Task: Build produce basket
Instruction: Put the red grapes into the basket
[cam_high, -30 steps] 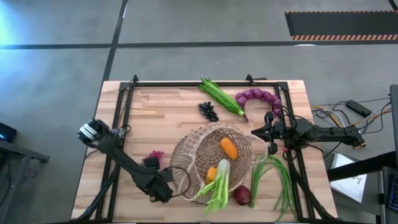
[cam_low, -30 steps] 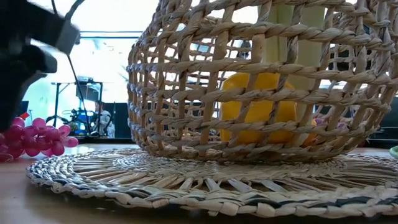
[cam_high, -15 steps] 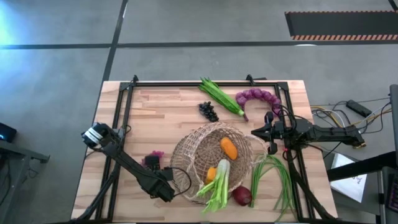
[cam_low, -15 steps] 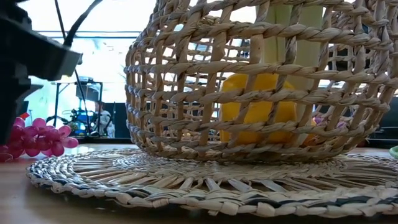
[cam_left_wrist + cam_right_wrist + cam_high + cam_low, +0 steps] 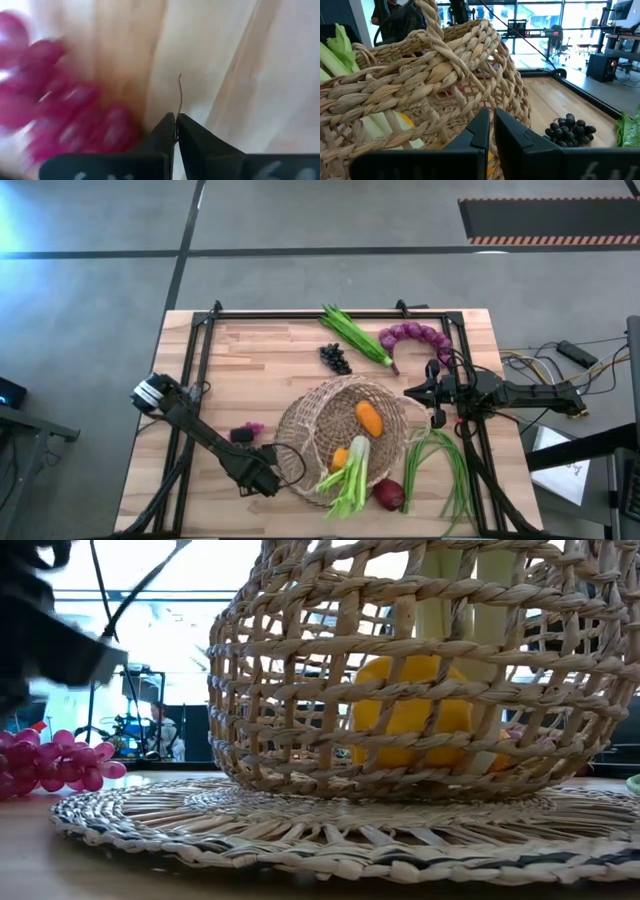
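Note:
The tan wicker basket lies tipped near the table's middle. It holds two orange peppers, and a leek sticks out of its mouth. Purple grapes lie on the table to the basket's left. Beside them my left gripper points down, shut. My right gripper is shut at the basket's right side, close to the woven wall; I cannot tell whether it touches. My left gripper comes from above, pointing down at the table. A thin stem stands out from between its shut fingertips. The pink grapes lie right beside the fingers on the wood; the fingers hide where stem and bunch meet.
Green pods, a purple onion string and dark grapes lie toward the far edge. Green beans and a red onion lie near the front right. Bare wood lies at the far left.
My left arm has shifted a little toward the table's far edge, staying by the purple grapes. The basket and my right arm have kept still.

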